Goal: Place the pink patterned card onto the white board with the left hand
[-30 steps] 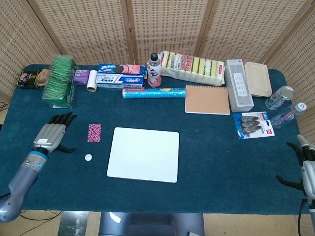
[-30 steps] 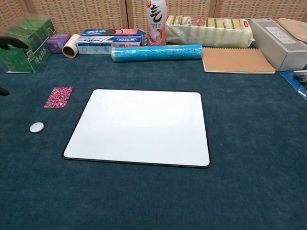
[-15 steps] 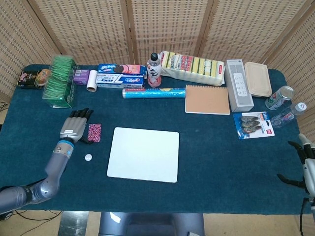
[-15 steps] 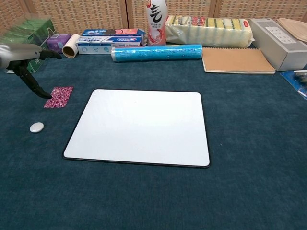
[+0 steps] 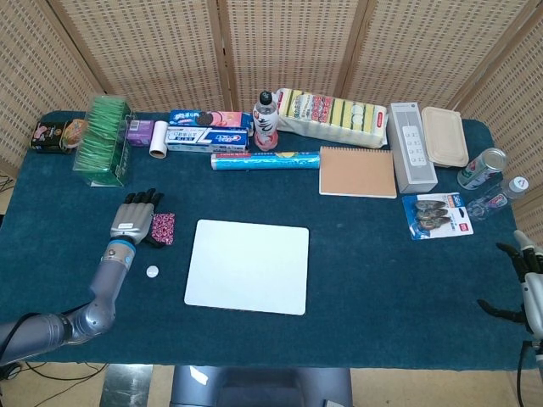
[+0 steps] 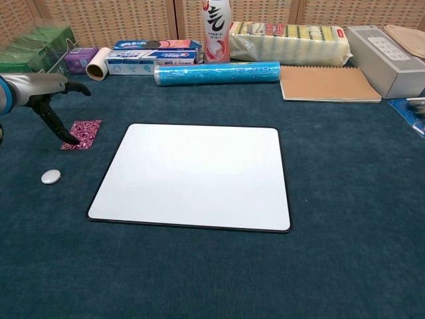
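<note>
Reaching over the pink patterned card is the step in hand: the left hand sits at the card's left edge, fingers extended and apart, with one dark fingertip angled down onto or just above the card's near-left corner in the chest view. No pinch shows; whether that tip actually touches cannot be told, and the card appears to lie flat on the blue cloth, so I judge it not yet grasped. A small white round disc lies on the cloth just in front of the card, near the wrist. To the right of the card, close but apart from it, the white board lies flat and bare. The next move, as I judge it, calls for getting a fingertip under the thin card's edge or pinching it against the thumb, which is awkward on soft cloth, then lifting and carrying it a short way right over the board's dark rim and laying it down. Far right, the right hand hovers above the table near its edge, well apart from everything, fingers spread and holding nothing.
</note>
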`<act>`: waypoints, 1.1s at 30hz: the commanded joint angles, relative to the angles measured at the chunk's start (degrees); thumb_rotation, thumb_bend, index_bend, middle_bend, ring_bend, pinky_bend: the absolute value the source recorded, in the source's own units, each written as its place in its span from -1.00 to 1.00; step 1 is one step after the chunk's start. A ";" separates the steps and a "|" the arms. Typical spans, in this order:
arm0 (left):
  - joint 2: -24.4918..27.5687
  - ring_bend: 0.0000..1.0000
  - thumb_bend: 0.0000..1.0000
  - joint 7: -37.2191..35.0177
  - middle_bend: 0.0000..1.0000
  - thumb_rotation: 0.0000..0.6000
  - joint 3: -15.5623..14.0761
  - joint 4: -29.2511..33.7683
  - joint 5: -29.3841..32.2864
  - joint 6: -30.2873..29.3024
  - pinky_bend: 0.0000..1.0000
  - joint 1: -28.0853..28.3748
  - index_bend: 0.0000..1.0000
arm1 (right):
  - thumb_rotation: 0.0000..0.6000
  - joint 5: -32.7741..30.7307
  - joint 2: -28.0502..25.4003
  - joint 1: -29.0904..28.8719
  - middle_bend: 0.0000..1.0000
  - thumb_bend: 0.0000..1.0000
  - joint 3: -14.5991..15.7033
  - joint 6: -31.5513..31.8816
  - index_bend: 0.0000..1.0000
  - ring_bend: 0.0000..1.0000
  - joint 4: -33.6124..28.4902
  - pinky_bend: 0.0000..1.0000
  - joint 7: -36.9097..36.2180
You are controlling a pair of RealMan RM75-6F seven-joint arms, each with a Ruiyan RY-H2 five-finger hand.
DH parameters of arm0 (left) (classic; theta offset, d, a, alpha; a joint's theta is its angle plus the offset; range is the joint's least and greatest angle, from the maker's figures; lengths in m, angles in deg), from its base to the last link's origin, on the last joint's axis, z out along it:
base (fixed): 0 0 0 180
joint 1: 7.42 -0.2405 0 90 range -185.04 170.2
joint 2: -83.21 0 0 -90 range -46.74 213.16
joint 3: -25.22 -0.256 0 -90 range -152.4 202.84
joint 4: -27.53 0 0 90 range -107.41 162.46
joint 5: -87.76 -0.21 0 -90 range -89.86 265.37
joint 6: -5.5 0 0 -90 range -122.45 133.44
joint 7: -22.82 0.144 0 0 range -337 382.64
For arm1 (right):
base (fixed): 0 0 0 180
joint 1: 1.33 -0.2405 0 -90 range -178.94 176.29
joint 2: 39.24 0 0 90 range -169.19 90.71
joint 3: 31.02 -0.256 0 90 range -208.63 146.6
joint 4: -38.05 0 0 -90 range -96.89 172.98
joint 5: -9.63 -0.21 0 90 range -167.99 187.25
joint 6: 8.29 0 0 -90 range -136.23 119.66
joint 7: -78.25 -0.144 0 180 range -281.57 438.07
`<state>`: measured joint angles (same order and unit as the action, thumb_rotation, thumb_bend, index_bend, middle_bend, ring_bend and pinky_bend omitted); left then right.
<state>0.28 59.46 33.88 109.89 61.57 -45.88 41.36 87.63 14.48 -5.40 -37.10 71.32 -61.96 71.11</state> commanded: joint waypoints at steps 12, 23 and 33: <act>-1.98 -1.00 -0.81 0.71 -1.00 1.00 -1.17 -2.24 2.37 0.10 -1.00 1.10 -0.73 | 1.00 -0.03 -0.18 0.02 -1.00 -0.87 0.04 -0.03 -0.69 -1.00 -0.02 -1.00 -0.48; -1.98 -1.00 -0.81 1.01 -1.00 1.00 -1.68 -2.81 4.47 0.57 -1.00 1.43 -0.71 | 1.00 -0.09 -0.31 -0.02 -1.00 -0.86 0.02 -0.14 -0.68 -1.00 -0.02 -1.00 -0.85; -2.30 -1.00 -0.79 1.46 -1.00 1.00 -1.98 -3.37 5.94 1.03 -1.00 2.10 -0.65 | 1.00 -0.01 -0.23 -0.02 -1.00 -0.87 0.09 -0.14 -0.68 -1.00 0.07 -1.00 -0.92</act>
<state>-2.00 60.84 31.94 106.53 67.46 -44.83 43.38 87.63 14.25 -5.41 -37.01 71.18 -61.89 70.20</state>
